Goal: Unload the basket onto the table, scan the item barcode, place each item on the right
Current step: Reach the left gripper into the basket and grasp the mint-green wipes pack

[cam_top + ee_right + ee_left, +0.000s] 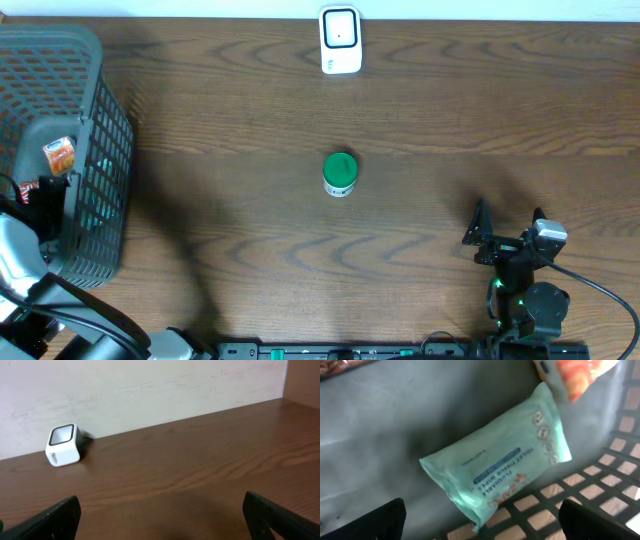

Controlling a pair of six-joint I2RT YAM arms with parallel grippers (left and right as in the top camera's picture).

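Left wrist: my left hand point(480, 522) hangs wide open and empty over the wipes point(500, 465) in the basket point(600, 485). The step is pickup, so next I lower and close. Right wrist: my right hand point(160, 520), also open and empty, faces the scanner point(63, 445). Overhead: the scanner sits far across the surface point(200, 220).

The green-capped jar point(340, 174) stands alone in the middle of the tabletop point(220, 110), with bare wood on every side, so a hand could reach it from any direction. Well behind the jar, the white scanner point(340, 40) sits at the back edge, open wood between them. Far to the jar's left, the grey basket point(100, 150) walls in the left hand point(482, 522); a wipes pack point(495, 470) and an orange packet point(575, 375) crowd its floor beside the lattice side. The right hand point(160, 520), right of the jar, faces unobstructed wood.
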